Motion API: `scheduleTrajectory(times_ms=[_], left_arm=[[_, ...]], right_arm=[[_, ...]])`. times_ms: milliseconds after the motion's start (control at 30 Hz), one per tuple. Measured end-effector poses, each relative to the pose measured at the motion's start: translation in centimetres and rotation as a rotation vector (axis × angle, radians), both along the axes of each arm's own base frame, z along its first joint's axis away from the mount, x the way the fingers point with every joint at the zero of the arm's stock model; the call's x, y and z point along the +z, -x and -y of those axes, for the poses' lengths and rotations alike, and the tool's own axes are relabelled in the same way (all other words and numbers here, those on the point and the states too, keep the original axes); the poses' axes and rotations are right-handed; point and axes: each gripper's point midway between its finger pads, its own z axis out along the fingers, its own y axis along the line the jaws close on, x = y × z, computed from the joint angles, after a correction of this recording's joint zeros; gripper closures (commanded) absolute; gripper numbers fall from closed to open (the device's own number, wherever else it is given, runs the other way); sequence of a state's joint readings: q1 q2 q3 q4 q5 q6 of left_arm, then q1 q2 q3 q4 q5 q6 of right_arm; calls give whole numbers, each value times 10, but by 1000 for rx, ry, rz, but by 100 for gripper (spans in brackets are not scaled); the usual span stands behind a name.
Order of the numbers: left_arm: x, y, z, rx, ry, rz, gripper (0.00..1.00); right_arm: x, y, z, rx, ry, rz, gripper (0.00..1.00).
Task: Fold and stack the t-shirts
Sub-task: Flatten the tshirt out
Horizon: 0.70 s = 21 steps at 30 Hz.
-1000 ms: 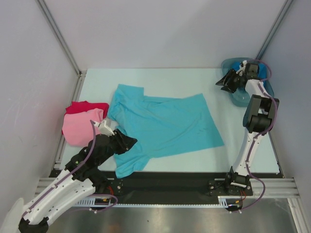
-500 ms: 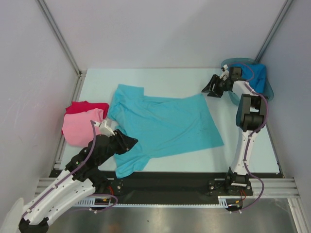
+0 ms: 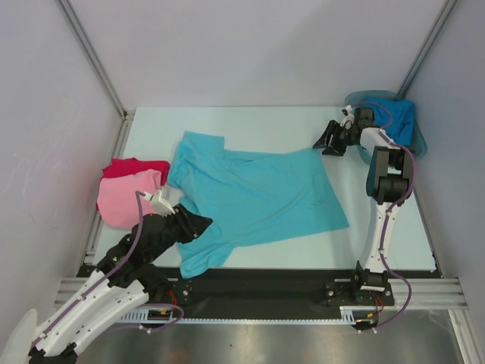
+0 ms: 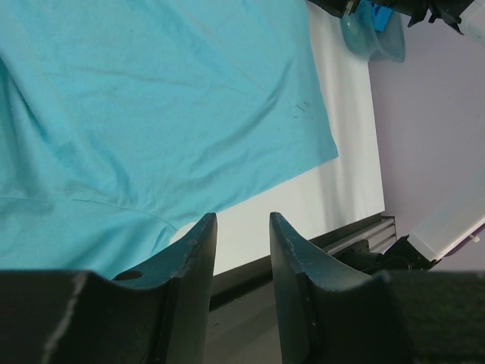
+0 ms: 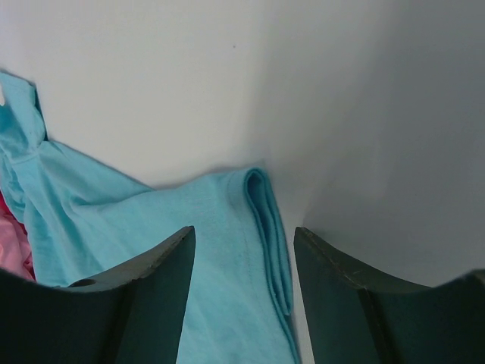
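Where it lies spread flat on the pale worktop [image 3: 250, 125], the turquoise t-shirt [image 3: 254, 197] reaches both sets of fingers. Its near sleeve side lies under the left fingers [image 3: 198, 224], and its far hem corner lies just in front of the right fingers [image 3: 326, 141]. To the outer side of the left fingers, the pink t-shirt [image 3: 125, 199] lies folded, partly over the red t-shirt [image 3: 132, 167]. Behind the right fingers, the deeper blue t-shirt [image 3: 400, 120] sits bunched in the tub [image 3: 362, 97].

The left arm stretches low and forward from its base, its wrist angled over the cloth. The right arm stands tall with its elbow high and its forearm bent across toward the shirt's corner. Both pairs of fingers stand apart with nothing between them.

Only the left wrist view shows a few small dark specks [image 4: 301, 108] on the cloth ahead of the left fingers, and bare worktop in their gap. Only the right wrist view shows the hem corner doubled over on itself, directly below the gap of the right fingers.
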<state>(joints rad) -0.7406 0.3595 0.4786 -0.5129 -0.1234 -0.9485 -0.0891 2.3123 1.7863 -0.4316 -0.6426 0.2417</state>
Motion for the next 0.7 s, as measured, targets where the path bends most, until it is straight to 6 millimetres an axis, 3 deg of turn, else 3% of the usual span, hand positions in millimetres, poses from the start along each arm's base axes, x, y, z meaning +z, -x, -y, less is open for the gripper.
scheduleTrajectory(times_ms=[367,700], left_arm=[[0,2,-3,-6,-29,-11,61],[6,3,-4,-9,-39,-7,62]], right_arm=[[-6,-2,-2,10,-22,1,39],[-6,-4,-31,51,-49,15,46]])
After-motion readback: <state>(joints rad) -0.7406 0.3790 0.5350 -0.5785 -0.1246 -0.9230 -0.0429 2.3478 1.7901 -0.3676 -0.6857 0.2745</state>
